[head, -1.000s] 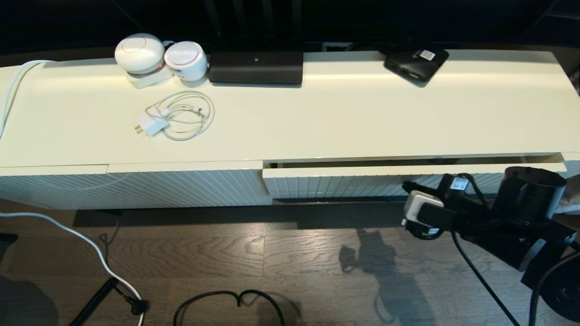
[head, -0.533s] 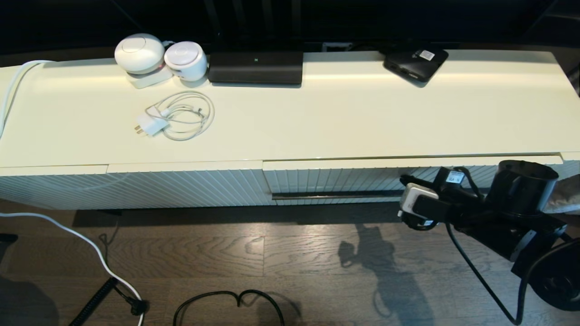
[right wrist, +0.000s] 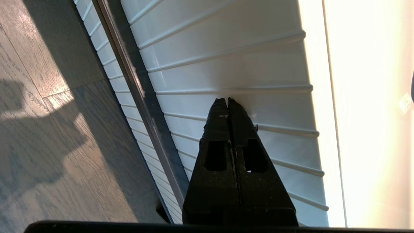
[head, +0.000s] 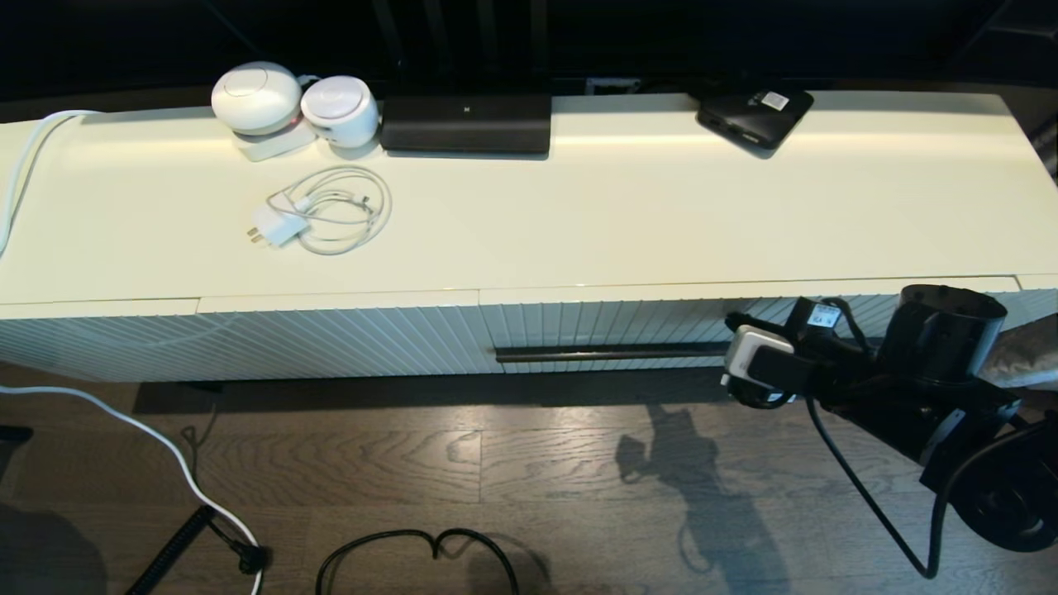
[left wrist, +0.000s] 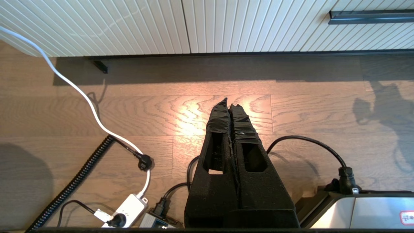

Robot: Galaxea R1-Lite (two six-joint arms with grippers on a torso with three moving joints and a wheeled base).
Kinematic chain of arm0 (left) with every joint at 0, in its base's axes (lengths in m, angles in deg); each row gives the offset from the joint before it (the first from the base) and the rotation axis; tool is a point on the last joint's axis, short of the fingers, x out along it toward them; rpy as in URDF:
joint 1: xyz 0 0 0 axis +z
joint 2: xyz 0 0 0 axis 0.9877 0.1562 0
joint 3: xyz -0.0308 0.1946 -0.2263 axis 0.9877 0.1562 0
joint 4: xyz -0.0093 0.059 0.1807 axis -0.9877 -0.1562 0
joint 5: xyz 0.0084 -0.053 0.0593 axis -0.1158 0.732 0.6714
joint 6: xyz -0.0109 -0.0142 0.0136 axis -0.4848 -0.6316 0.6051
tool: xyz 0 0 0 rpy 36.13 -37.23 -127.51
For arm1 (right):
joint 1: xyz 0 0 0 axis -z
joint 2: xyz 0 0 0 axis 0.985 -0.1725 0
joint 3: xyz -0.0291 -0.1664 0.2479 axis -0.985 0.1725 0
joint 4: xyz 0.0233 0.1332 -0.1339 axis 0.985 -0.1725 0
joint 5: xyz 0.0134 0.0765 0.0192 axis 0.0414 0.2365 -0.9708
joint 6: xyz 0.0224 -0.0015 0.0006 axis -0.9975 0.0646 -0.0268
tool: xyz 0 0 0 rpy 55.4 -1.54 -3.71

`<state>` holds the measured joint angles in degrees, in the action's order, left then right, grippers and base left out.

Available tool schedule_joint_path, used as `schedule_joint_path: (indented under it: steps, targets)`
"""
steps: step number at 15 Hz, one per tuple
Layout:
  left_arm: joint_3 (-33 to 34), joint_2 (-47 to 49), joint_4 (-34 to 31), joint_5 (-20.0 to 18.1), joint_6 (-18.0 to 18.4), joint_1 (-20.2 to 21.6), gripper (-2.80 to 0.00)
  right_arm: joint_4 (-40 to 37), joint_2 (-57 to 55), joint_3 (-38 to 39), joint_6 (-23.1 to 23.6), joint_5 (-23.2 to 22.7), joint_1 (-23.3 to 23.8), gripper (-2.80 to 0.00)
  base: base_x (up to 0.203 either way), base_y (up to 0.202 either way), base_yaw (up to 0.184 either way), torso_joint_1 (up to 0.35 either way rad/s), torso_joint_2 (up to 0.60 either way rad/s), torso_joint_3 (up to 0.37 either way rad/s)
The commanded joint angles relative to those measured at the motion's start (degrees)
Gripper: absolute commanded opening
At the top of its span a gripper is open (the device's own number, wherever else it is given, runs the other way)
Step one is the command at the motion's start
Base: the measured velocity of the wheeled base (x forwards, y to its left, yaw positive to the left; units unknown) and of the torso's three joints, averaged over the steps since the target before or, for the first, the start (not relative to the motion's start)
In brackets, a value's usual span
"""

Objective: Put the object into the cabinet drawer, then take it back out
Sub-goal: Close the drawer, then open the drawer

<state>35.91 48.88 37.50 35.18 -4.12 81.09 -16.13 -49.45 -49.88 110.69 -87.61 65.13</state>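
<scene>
In the lower part of the head view, a wood floor (head: 496, 463) carries a white cord (head: 157, 438) at lower left and a black cable (head: 413, 545) looping at bottom centre. The left gripper (left wrist: 229, 105) appears only in its own wrist camera, hanging over this floor with its two fingers pressed flat together and nothing between them; a white power strip (left wrist: 129, 207) lies on the floor near it. At the right edge of the head view, the right arm (head: 934, 372) reaches toward the cabinet front. The right gripper (right wrist: 227, 101) has its fingers closed tight on nothing, their tips touching or nearly touching the ribbed front of the drawer (head: 628, 326), just beside the dark handle bar (head: 612, 354). The drawer sits flush with the ribbed panel (head: 248, 339) to its left. Beyond, on the cream cabinet top (head: 620, 223), a coiled white charger (head: 322, 215) lies at upper left, with two white round devices (head: 293, 103), a long black bar (head: 465, 122) and a flat black box (head: 754, 116) along the back edge. The umbrella cannot be seen in any view.
</scene>
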Motion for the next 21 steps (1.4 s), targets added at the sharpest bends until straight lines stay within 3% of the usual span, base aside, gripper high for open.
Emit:
schedule_joint_path:
  steps: [1, 3, 8, 11, 12, 14, 16, 18, 19, 21]
  targets:
    - [-0.02, -0.1, 0.02, 0.01, -0.03, 0.01, -2.8, 0.44, 1.01, 0.42, 0.09, 0.16, 0.18, -2.8, 0.0, 0.0, 0.0, 0.0, 0.0, 0.0]
    - [0.05, -0.1, 0.02, 0.01, -0.03, 0.01, -2.8, -2.5, 5.14, 0.87, -1.27, 0.24, 0.18, -2.8, 0.0, 0.0, 0.0, 0.0, 0.0, 0.0]
    - [-0.04, -0.1, 0.02, 0.01, -0.03, 0.01, -2.8, -19.95, 19.47, 2.64, -4.08, 0.43, 1.0, -2.8, 0.0, 0.0, 0.0, 0.0, 0.0, 0.0]
    - [-0.04, -0.1, 0.02, 0.01, 0.03, 0.01, -2.8, -27.34, 28.71, 7.52, -8.25, 0.49, 5.3, -2.8, 0.0, 0.0, 0.0, 0.0, 0.0, 0.0]
    - [0.05, -0.1, 0.02, 0.01, -0.03, 0.01, -2.8, -28.26, 30.92, 8.39, -10.74, 0.51, 8.82, -2.8, 0.0, 0.0, 0.0, 0.0, 0.0, 0.0]
    - [-0.04, -0.1, 0.02, 0.01, -0.03, 0.01, -2.8, -29.64, 34.19, 6.55, -20.78, 2.15, 13.72, -2.8, 0.0, 0.0, 0.0, 0.0, 0.0, 0.0]
    - [-0.04, -0.1, 0.02, 0.01, -0.03, 0.01, -2.8, -33.32, 35.5, 1.19, -32.07, 12.74, 15.26, -2.8, 0.0, 0.0, 0.0, 0.0, 0.0, 0.0]
    - [-0.04, -0.1, 0.02, 0.01, -0.03, 0.01, -2.8, -39.03, 35.58, -2.69, -41.53, 28.4, 15.3, -2.8, 0.0, 0.0, 0.0, 0.0, 0.0, 0.0]
    - [0.05, -0.1, 0.02, 0.01, -0.03, 0.01, -2.8, -43.26, 34.75, -4.36, -48.62, 34.41, 15.12, -2.8, 0.0, 0.0, 0.0, 0.0, 0.0, 0.0]
    - [-0.03, -0.1, 0.02, 0.01, 0.06, 0.01, -2.8, -52.17, 33.14, -8.36, -59.46, 37.14, 13.71, -2.8, 0.0, 0.0, 0.0, 0.0, 0.0, 0.0]
